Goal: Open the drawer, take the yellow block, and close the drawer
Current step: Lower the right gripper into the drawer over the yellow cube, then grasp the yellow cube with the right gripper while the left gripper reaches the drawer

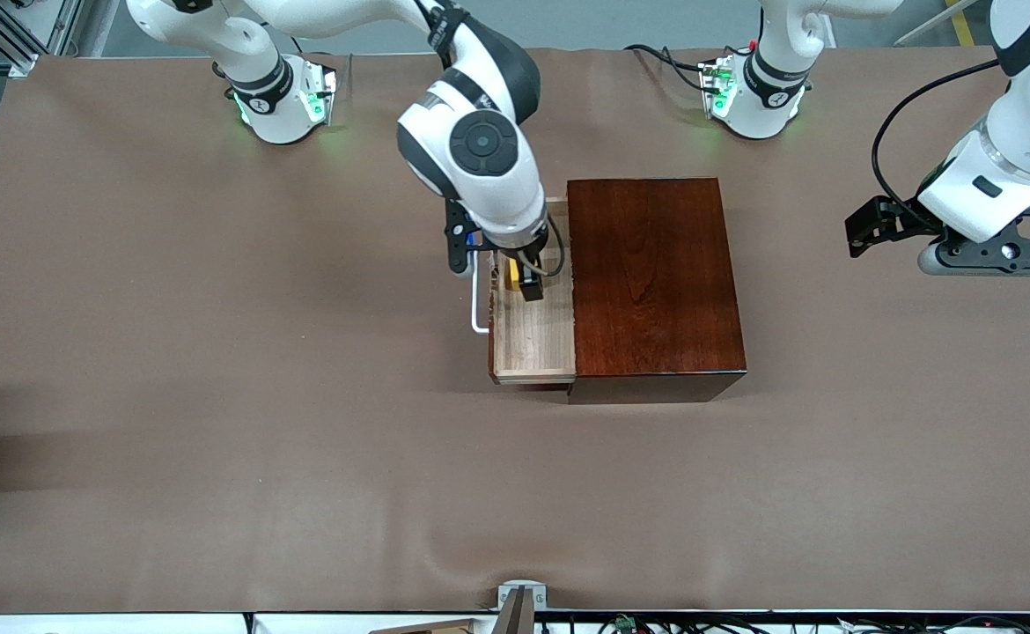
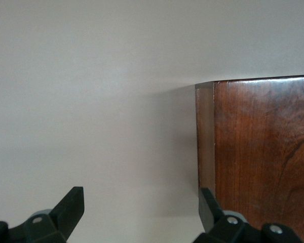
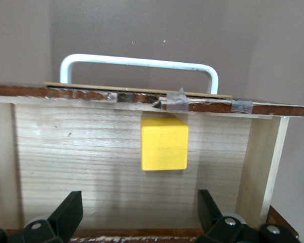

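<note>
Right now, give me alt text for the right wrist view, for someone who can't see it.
A yellow block lies in the open drawer, against its front wall, below the white handle. The right gripper hangs open above the drawer's pale wood floor, not touching the block.

Our right arm reaches out and points down, and our right gripper [image 1: 524, 280] has its fingers [image 3: 66, 212] wide open. Our left arm waits off to its side, left gripper [image 2: 142, 212] open too.
</note>
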Tool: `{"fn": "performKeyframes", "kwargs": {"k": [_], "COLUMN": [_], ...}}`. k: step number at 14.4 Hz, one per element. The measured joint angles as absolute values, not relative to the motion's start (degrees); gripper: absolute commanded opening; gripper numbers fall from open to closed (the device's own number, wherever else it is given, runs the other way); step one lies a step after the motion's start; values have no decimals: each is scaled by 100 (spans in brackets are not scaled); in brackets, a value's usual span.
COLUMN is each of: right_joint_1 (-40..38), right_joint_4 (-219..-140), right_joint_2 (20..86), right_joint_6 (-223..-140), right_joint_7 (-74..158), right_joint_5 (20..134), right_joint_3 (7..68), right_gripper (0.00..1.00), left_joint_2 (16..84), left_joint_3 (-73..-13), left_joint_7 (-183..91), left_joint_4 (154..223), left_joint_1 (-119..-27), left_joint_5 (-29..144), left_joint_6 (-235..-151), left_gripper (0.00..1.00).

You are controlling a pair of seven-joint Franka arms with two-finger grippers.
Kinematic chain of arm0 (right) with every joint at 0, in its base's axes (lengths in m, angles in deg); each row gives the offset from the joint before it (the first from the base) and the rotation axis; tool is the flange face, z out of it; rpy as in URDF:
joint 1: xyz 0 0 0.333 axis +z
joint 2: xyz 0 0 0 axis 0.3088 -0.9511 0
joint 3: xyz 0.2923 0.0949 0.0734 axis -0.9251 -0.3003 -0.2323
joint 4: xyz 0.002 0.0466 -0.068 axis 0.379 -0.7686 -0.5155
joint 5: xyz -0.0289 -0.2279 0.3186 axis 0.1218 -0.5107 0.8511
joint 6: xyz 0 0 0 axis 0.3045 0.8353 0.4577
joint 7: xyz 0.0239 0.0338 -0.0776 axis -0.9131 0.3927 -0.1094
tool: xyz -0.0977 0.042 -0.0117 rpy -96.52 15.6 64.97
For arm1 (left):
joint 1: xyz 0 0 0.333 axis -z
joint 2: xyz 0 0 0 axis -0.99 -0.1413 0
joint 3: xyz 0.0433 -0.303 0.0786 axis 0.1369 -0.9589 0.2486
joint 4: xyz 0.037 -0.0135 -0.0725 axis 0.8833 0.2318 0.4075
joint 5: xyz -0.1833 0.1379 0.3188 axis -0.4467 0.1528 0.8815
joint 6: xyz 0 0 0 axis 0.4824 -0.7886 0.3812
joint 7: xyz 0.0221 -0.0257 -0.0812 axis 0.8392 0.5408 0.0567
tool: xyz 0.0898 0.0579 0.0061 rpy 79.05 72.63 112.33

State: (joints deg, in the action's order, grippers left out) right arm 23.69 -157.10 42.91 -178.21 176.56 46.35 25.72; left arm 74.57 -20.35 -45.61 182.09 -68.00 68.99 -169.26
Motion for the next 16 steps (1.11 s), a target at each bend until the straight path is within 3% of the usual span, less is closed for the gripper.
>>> {"fn": "performKeyframes", "kwargs": {"k": [16], "right_joint_1": [2477], "right_joint_4": [-16339], "right_joint_2": [4124], "right_joint_6": [-18060], "right_joint_7": [17655], "right_joint_5": [4309], "right_joint_3": [2580], "right_gripper": [100], "left_joint_2": [7455], "left_joint_3": [-2042], "left_joint_7": [-4560], "left_joint_4": [18355], "left_joint_1": [-6795], "left_joint_5": [6899], "left_joint_6": [-16926], "left_gripper": [100]}}
